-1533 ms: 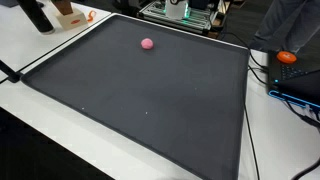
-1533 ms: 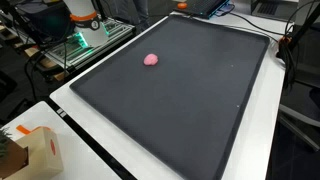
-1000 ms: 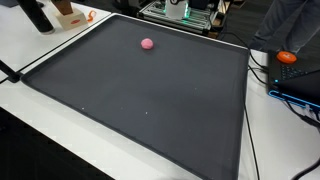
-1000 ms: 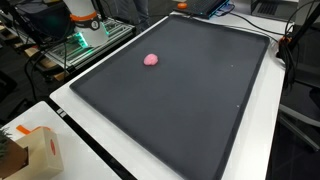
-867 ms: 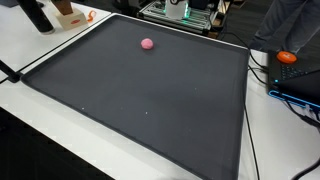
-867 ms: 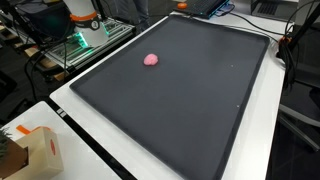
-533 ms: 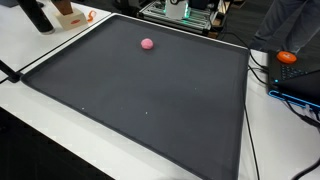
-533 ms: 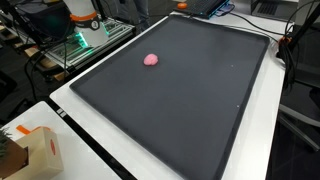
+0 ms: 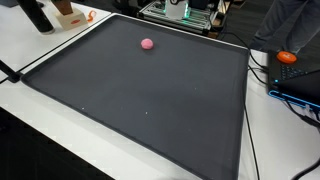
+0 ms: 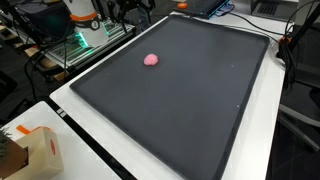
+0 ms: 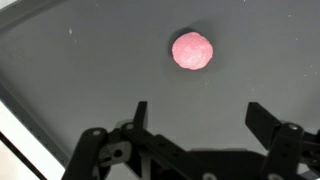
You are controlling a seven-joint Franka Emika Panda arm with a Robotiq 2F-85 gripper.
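It's a white table (image 9: 55, 50) with a big dark mat (image 9: 150, 105) lying flat over most of the top. In both exterior views you get white showing around the mat's edges. The only thing sitting directly on the mat is a small pink ball (image 9: 147, 43), toward one end and well in from the border (in the wrist view it looks slightly lumpy, not perfectly round). Off the mat, on a bare white corner in an exterior view, there's a cardboard box (image 10: 42, 150), near the mat's edge but not touching it.
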